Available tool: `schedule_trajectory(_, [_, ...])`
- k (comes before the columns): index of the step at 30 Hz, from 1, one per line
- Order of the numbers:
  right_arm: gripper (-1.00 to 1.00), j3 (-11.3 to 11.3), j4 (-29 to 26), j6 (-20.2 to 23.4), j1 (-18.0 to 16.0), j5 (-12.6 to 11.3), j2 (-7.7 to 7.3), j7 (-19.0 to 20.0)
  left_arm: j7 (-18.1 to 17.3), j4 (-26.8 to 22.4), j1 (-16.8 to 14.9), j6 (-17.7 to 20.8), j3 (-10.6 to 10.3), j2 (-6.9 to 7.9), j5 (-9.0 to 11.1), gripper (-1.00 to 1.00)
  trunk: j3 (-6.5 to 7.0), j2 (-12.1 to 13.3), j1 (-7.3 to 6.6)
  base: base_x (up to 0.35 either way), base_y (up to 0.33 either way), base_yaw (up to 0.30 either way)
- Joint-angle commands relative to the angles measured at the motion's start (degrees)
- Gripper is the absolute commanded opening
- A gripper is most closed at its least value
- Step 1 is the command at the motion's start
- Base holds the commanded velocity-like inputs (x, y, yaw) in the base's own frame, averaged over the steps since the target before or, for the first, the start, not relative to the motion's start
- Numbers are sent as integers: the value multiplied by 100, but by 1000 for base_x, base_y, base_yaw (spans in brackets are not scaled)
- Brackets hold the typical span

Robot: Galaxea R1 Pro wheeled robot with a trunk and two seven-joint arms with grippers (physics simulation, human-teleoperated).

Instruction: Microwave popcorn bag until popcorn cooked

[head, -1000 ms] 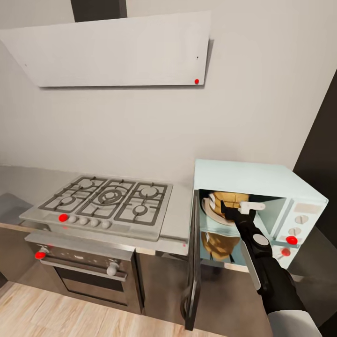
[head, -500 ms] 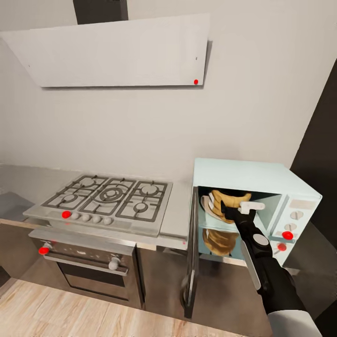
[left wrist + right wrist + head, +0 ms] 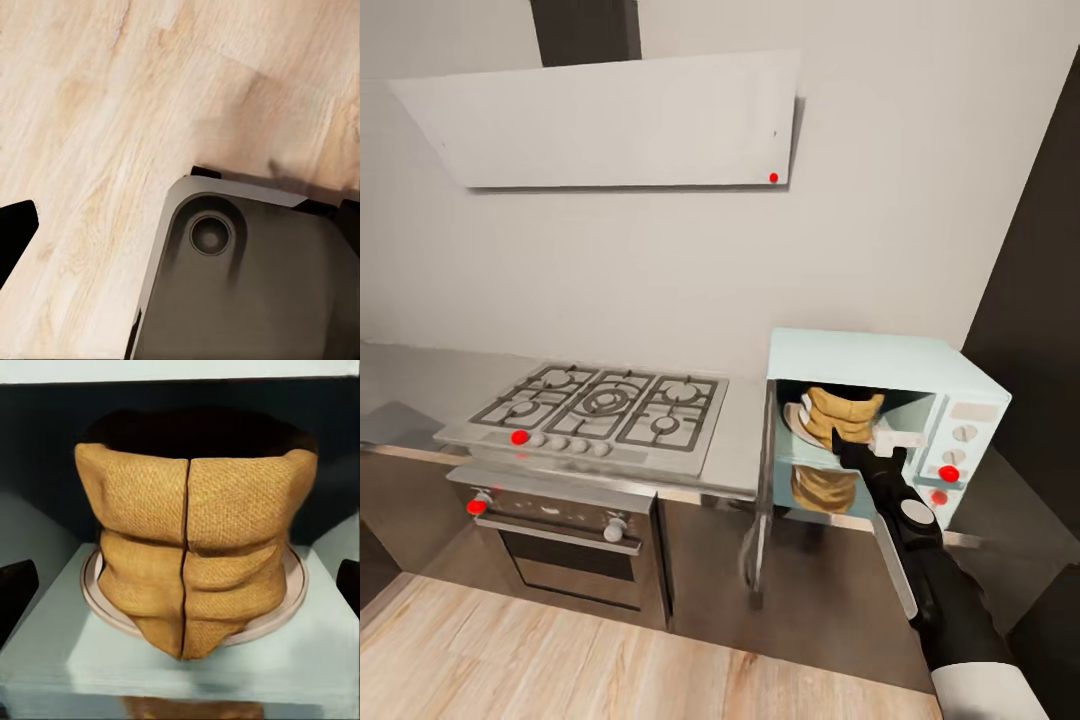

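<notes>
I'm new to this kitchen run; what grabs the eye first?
The pale blue microwave at the countertop's right end, its door swung open, with the tan popcorn bag sitting on the round plate inside. The right gripper is open in front of the bag, fingers apart.

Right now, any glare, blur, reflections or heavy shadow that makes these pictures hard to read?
Head view: soft and slightly smeared, wide-angle lean at the edges; the popcorn bag is mirrored below in the countertop. Right wrist view: sharp weave on the bag, dark cavity behind it, right gripper fingertips black at the edges. Left wrist view: evenly lit wooden floor, faint shadow.
</notes>
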Motion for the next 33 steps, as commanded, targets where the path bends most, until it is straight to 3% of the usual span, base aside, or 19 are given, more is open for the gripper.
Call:
schedule_trajectory(1, [100, 7, -10, 33, -2, -15, -3, -25, 20, -10, 3, -7, 4, -1, -11, 100, -6, -5, -3, -344, 0, 0])
schedule_trajectory(9, [100, 7, -111, -149, -2, -15, 95, -3, 19, -10, 3, -7, 6, -1, -11, 100, -6, -5, -3, -345, 0, 0])
schedule_trajectory(13, [100, 7, -132, -931, 181, -15, 103, 16, 18, -10, 3, -15, 4, 5, -11, 100, -6, -5, -3, -345, 0, 0])
schedule_trajectory(18, [100, -10, -300, -1480, 697, -15, 118, -15, 18, -10, 3, -29, 9, 4, -17, 100, -6, -5, -3, -345, 0, 0])
schedule_trajectory(21, [100, -18, -784, -1563, 1579, -15, 117, -28, 18, -17, 3, -38, -1, 0, -29, 100, -6, -5, -3, -346, 0, 0])
schedule_trajectory(23, [100, -24, -816, -1590, 1939, -26, 118, -36, 18, -98, 3, -54, -11, -1, -38, 100, -6, -5, -3, -347, 0, 0])
schedule_trajectory(25, [100, -27, -778, -1618, 2400, -32, 120, -39, 7, -653, 3, -37, -16, -22, -48, 100, -6, -5, -3, -185, 0, 0])
schedule_trajectory(27, [100, -28, -316, -1582, 2957, -61, 102, -27, -10, -1983, 3, 38, -63, -163, -89, 100, -6, -5, -3, -42, 0, 0])
schedule_trajectory(28, [100, -28, 180, -1564, 3035, -63, 75, -26, -16, -2577, 3, 171, -73, -206, -96, 100, -6, -5, -3, -12, 0, 0])
schedule_trajectory(29, [100, -29, 1129, -1558, 3091, -64, 49, -27, -37, -3529, 3, 549, -83, -263, -90, 100, -6, -5, -3, -4, 0, 0])
schedule_trajectory(30, [100, -36, 1730, -1586, 3102, -66, 45, -43, -56, -4110, 3, 813, -94, -337, -86, 100, -6, -5, -3, -2, 0, 0])
schedule_trajectory(33, [100, -65, 2999, -1627, 3080, -68, 45, -68, -83, -5662, -1, 1545, -150, -652, -79, 100, -6, -5, -3, 0, 0, 0])
